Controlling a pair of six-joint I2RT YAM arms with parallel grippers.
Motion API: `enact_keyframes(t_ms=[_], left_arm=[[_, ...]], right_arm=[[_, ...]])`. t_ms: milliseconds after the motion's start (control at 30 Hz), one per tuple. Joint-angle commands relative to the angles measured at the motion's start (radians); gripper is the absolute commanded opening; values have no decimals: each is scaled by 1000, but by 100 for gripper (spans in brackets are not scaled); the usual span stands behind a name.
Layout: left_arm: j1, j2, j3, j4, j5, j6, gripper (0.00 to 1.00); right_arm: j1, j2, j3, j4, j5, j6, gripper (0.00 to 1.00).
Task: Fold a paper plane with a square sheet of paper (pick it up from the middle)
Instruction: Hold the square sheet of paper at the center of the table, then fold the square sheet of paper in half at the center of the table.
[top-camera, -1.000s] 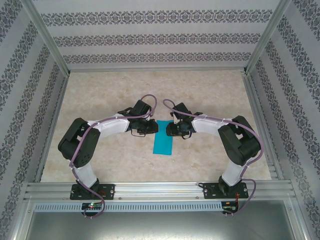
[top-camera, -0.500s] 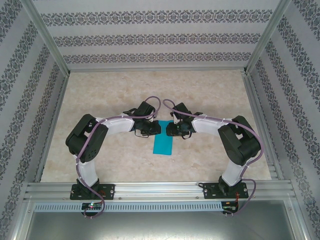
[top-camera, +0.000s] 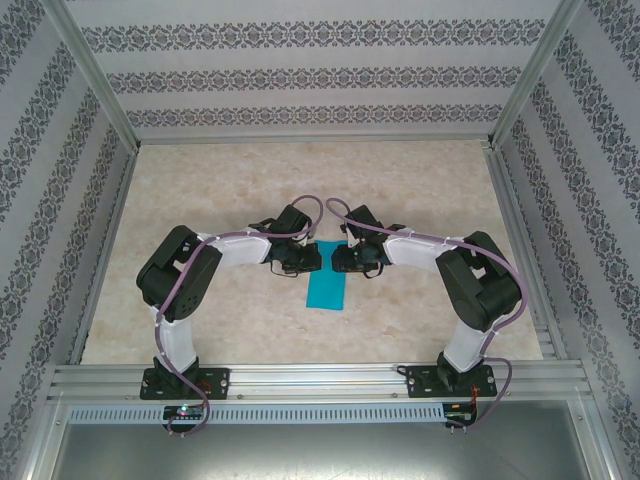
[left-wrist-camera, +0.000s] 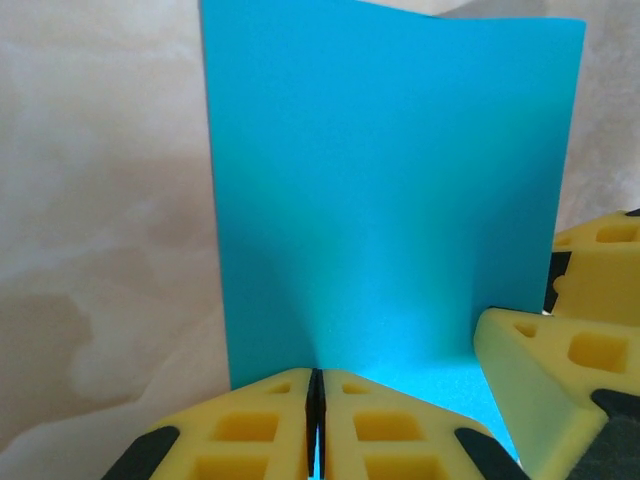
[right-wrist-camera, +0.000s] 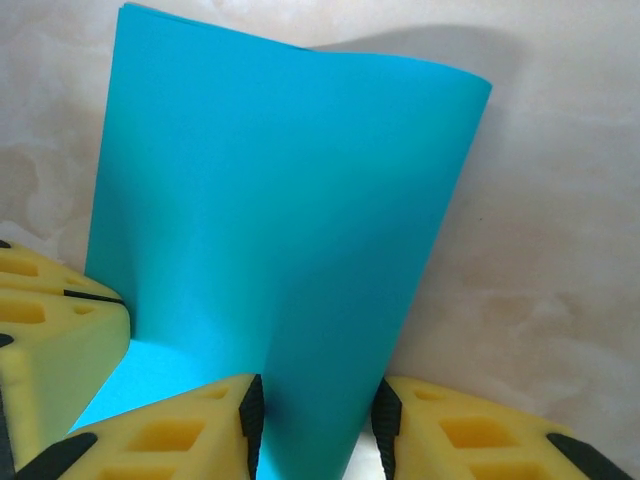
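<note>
The top external camera is looking down from above and behind the arm bases, far from the square sheet of paper (top-camera: 327, 287). It is taking in the whole worktop (top-camera: 420, 180) around the sheet, which is showing small near the middle of the frame. The left wrist camera is sitting very close to the sheet and facing it over the left gripper (left-wrist-camera: 314, 378) at the bottom edge, so the sheet is rising broad across the view. The right wrist camera is facing the sheet from the opposite side, equally near, over the right gripper (right-wrist-camera: 315, 390). All three views are sharing the sheet, and each wrist view is also catching the other gripper's yellow fingers beside it.
</note>
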Motion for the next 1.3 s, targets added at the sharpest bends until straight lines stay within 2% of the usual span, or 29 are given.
enact_keyframes(t_ms=[0, 167, 367, 533, 633, 867, 1267], left_arm=[[-19, 49, -28, -20, -43, 31, 13], [-21, 70, -43, -34, -67, 47, 13], [-22, 75, -37, -52, -86, 64, 13], [-22, 82, -31, -58, -89, 72, 13], [-22, 90, -32, -51, -85, 71, 13], [-22, 91, -32, -52, -84, 75, 13], [-22, 100, -27, -65, -100, 88, 13]], right_arm=[[5, 28, -11, -35, 8, 4, 40], [-3, -34, -23, -52, 10, 11, 45], [-20, -154, -81, -81, 15, 27, 46], [-18, -222, -150, 98, -164, 162, 40], [-12, -206, -155, 187, -224, 229, 34], [-21, -84, -117, 240, -264, 240, 21], [-80, 7, -162, 240, -246, 166, 16]])
